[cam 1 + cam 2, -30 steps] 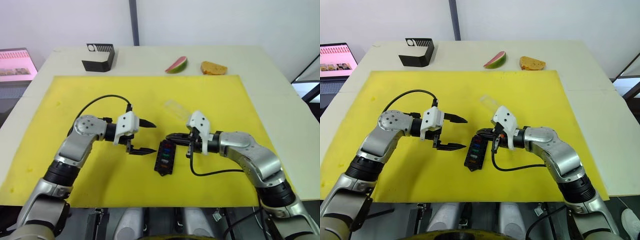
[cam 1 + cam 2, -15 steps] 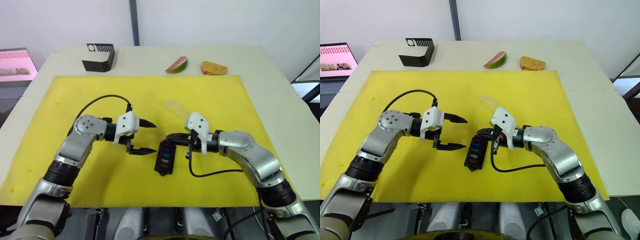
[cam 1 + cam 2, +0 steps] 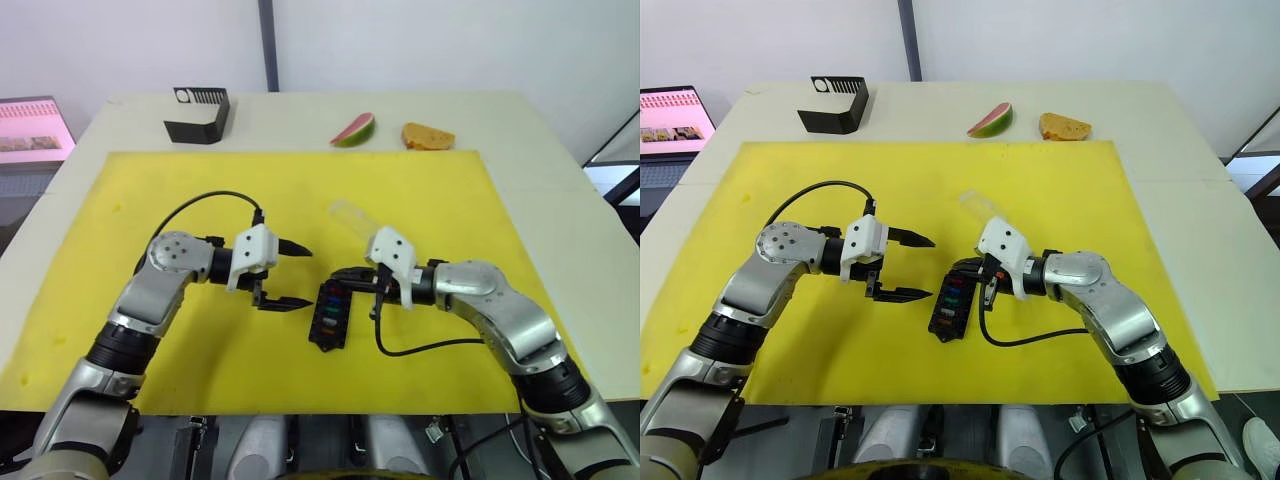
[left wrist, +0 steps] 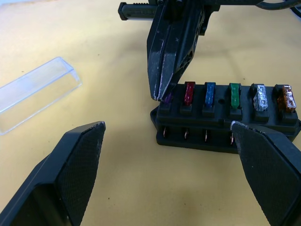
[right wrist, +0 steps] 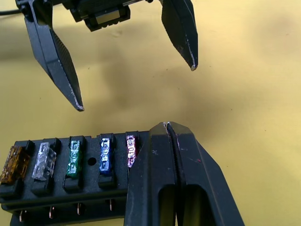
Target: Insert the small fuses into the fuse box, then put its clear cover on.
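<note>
- Left wrist view: right gripper (image 4: 160,96), fingers pressed together, tips on the purple fuse (image 4: 167,97) in the small black slotted fuse box (image 4: 225,123).
- Left gripper (image 3: 290,274) spread, empty; after seating, the clear rectangular plastic cover (image 4: 35,94) likely needs picking up.

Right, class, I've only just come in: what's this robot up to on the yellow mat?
The right gripper, shut, presses its fingertips on the purple end fuse in the fuse box, where all six small fuses already stand in a row. The left gripper hovers open beside the box. The clear cover lies apart on the mat, not yet fitted.
</note>
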Available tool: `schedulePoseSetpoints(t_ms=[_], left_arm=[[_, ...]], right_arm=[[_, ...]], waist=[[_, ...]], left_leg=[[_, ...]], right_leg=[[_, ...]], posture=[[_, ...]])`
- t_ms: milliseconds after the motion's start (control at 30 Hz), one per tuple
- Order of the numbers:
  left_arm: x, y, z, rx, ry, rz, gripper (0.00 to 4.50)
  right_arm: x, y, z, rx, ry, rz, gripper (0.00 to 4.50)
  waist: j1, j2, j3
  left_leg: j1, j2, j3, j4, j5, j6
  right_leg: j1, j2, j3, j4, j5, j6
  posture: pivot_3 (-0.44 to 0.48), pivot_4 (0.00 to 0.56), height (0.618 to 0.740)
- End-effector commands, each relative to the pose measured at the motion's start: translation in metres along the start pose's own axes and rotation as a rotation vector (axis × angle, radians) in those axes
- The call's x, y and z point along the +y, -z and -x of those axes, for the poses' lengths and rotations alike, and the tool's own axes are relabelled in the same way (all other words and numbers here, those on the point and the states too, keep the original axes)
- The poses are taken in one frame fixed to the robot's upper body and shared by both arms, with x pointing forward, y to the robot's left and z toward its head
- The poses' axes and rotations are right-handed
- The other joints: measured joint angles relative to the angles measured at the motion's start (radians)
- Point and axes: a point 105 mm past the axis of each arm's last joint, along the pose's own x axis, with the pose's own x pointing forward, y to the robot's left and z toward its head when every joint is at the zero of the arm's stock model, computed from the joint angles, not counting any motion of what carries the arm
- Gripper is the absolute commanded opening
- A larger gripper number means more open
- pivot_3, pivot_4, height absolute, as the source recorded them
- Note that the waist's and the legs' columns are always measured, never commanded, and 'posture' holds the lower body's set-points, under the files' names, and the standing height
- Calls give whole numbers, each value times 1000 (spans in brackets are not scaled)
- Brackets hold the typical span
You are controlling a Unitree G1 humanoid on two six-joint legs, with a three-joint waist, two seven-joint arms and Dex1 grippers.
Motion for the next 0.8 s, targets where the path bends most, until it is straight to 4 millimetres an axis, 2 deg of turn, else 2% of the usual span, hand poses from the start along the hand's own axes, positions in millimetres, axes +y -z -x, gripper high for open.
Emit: schedulePoseSetpoints(t_ms=[33,167,233,367,500,633,800], left_arm=[[2,-10,1,-17,-10,-50,4500],[3,-11,0,-23,-9,-47,4500],[3,-11,-1,-25,-8,-45,4500],[3,-12,-2,-29,-6,-42,4500],[5,-13,-3,-36,-9,-39,4500],[9,-16,-3,-56,-25,-27,4500],[16,-25,3,-114,-76,57,4500]], right_arm=[[-1,-3,4,-15,8,-9,35],[-2,-21,9,-88,4,-24,35],[-4,-17,9,-63,18,-27,35],[-1,4,8,16,9,-40,35],[-2,9,8,21,22,-50,35],[-13,-8,13,-52,81,-25,35],[-29,-29,29,-124,193,-14,35]], waist=[[0,0,0],[0,0,0],[0,0,0],[0,0,0],[0,0,0],[0,0,0],[0,0,0]], left_leg=[[0,0,0,0,0,0],[0,0,0,0,0,0],[0,0,0,0,0,0],[0,0,0,0,0,0],[0,0,0,0,0,0],[0,0,0,0,0,0],[0,0,0,0,0,0]], right_leg=[[0,0,0,0,0,0],[0,0,0,0,0,0],[0,0,0,0,0,0],[0,0,0,0,0,0],[0,0,0,0,0,0],[0,0,0,0,0,0],[0,0,0,0,0,0]], posture=[[0,150,740],[0,150,740],[0,150,740],[0,150,740],[0,150,740],[0,150,740],[0,150,740]])
